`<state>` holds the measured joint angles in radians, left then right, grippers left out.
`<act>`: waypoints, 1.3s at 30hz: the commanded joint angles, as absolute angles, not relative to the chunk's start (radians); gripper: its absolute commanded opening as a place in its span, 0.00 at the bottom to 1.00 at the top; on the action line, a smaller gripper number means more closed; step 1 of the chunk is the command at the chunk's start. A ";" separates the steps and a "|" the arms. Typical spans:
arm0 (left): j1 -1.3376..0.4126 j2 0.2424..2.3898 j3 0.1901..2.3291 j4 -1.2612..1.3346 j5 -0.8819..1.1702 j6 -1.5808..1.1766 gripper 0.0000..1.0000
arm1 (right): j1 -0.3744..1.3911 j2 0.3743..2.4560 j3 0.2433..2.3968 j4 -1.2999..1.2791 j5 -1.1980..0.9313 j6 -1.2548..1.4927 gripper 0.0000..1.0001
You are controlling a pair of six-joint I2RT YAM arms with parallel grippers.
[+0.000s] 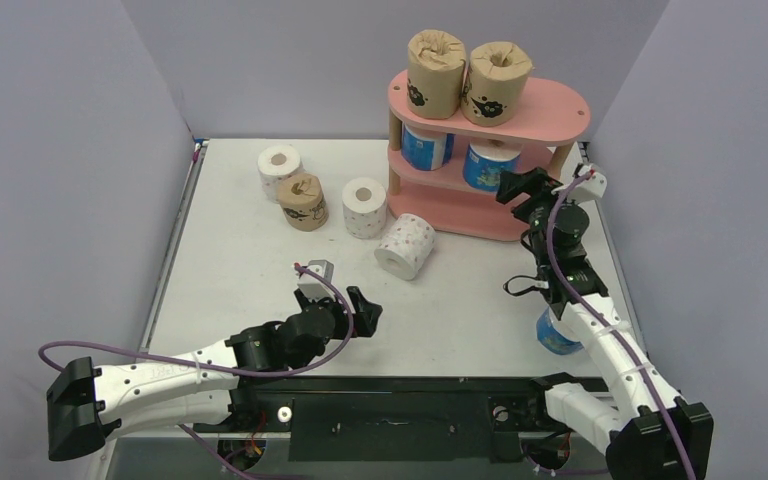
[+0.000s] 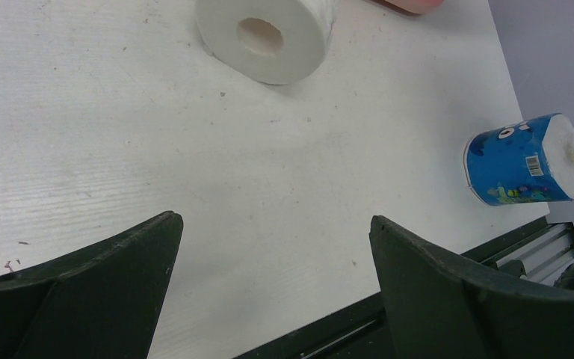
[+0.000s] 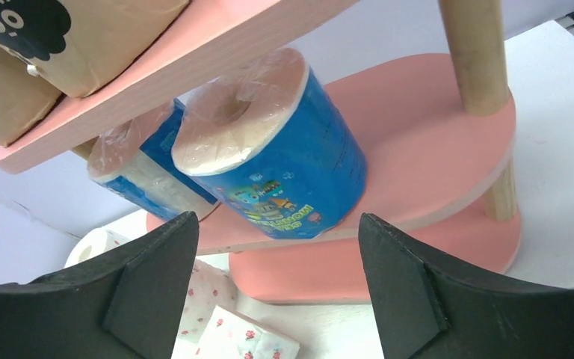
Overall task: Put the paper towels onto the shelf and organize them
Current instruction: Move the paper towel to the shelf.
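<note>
- My right gripper [image 3: 276, 224] stands open and empty, just before a blue roll [image 3: 291, 157] on the shelf's [image 1: 550, 110] middle tier.
- My left gripper [image 2: 274, 218] gapes wide, holding nothing.
- Four rolls are shelved; by my count five lie on the table [image 1: 230, 270].

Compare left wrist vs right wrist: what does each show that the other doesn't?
Left wrist only: a loose blue roll standing upright at the front edge of the table, and the open left tool.
Right wrist only: two shelved blue rolls on the middle board, brown rolls on the top board, a wooden post, and the open right tool.
Both: the white table, the pink shelf (a sliver in left wrist) and white rolls; whether the same roll, I cannot tell.
</note>
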<state>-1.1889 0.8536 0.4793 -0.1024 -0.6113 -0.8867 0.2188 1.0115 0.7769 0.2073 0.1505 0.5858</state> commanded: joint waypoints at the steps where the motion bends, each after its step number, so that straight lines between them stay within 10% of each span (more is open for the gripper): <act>1: -1.181 0.857 0.480 -0.050 -0.592 -0.885 0.96 | 0.182 0.957 0.722 0.236 0.108 0.683 0.72; 39: -1.175 0.849 0.474 -0.056 -0.603 -0.891 0.97 | 0.064 1.268 0.746 0.466 -0.146 1.045 0.58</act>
<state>-1.1824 0.8478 0.4660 -0.0998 -0.5934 -0.8883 0.0589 1.2552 0.6857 0.3908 -0.1406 1.0416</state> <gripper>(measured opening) 0.970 0.586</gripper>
